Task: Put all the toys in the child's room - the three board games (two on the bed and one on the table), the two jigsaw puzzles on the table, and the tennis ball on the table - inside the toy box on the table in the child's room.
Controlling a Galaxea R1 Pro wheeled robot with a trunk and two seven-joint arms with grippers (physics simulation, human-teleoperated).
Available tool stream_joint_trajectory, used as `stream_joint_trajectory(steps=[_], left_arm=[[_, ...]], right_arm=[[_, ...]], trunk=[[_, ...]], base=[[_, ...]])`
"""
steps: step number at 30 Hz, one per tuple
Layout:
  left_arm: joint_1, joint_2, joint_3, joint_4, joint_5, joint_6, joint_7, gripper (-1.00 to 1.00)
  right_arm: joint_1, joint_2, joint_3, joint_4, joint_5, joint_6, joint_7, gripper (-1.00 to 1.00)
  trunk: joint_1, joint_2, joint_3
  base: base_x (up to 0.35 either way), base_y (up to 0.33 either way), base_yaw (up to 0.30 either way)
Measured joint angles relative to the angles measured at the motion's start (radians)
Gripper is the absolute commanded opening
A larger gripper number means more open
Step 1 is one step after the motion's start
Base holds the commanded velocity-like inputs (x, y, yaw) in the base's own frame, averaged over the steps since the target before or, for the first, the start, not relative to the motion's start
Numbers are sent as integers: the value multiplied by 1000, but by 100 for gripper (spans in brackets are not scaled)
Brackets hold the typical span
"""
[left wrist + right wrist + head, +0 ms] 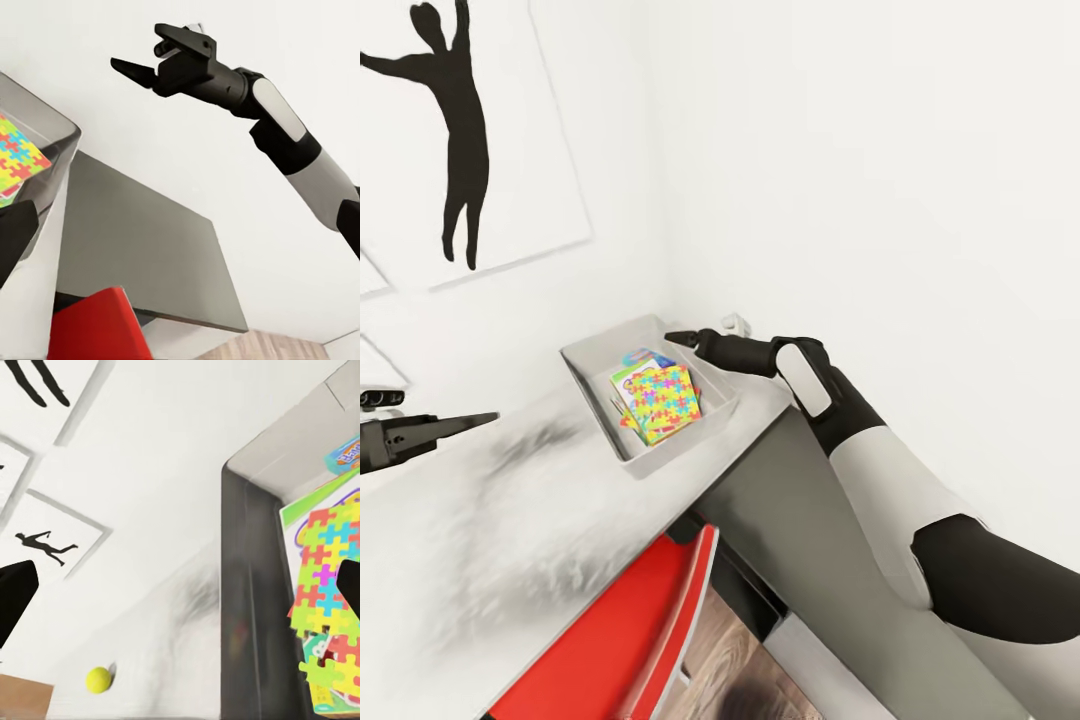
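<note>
Two jigsaw puzzles (663, 398) inside toy box (660, 455)

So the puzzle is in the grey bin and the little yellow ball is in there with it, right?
Not quite. The jigsaw puzzle is in the toy box, but the tennis ball lies outside it on the table, as the right wrist view shows.

My right arm (880, 450) is glossy white shells between matte black joints, ending in a black two-fingered gripper (150, 56); I see a black left gripper (430, 430).
</note>
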Motion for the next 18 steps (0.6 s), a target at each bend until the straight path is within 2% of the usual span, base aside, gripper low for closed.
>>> stream_joint_trajectory(steps=[5, 9, 15, 18], left_arm=[[4, 9, 3, 1, 0, -2, 0, 100], [7, 14, 3, 2, 0, -5, 0, 100], [9, 16, 3, 2, 0, -7, 0, 100], [10, 16, 3, 3, 0, -8, 0, 100]], right_arm=[[0, -10, -7, 0, 0, 0, 33, 100], [2, -37, -20, 0, -3, -1, 59, 100], [30, -66, -34, 0, -16, -3, 122, 100], [55, -86, -58, -10, -18, -4, 165, 100]], trunk=[[0, 0, 8], [0, 0, 15], [0, 0, 25], [0, 0, 30]], base=[[-43, -4, 0], [-90, -52, 0], [-241, -42, 0], [-310, -9, 0]])
